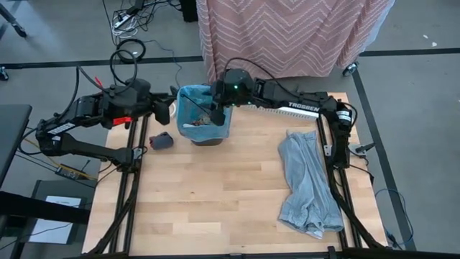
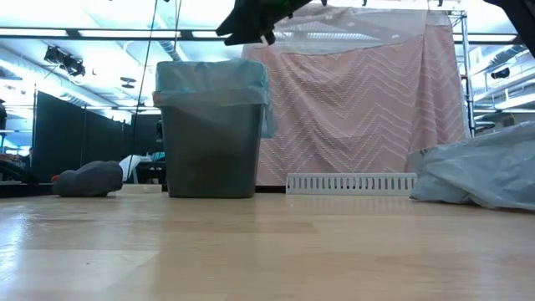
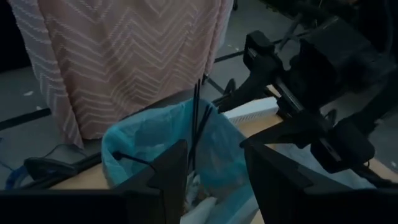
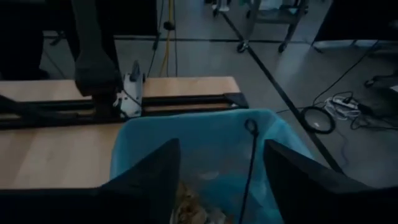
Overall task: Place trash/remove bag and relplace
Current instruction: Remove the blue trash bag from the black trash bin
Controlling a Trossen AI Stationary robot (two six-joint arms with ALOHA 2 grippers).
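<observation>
A grey bin [image 1: 205,119] lined with a light blue bag [image 3: 143,146] stands at the table's far edge. Trash [image 4: 193,205], brown and white scraps, lies on its bottom, and thin dark sticks [image 3: 198,118] stand up out of it. My right gripper [image 4: 222,149] hangs open above the bin's mouth and holds nothing; in the low view my right gripper [image 2: 249,29] is clear above the rim. My left gripper [image 3: 214,149] is open, level at the bin's left side, close to the bag's rim [image 1: 180,108]. My left gripper stands at the bag's rim on the bin's left side, coming level from the table's left. I cannot tell whether its fingers touch the bag.
A small dark grey-blue lump [image 1: 160,140] lies left of the bin. A crumpled grey bag or cloth [image 1: 309,183] covers the table's right part. A white slatted strip [image 1: 287,111] lies along the far edge. A pink zigzag curtain [image 1: 287,36] hangs behind.
</observation>
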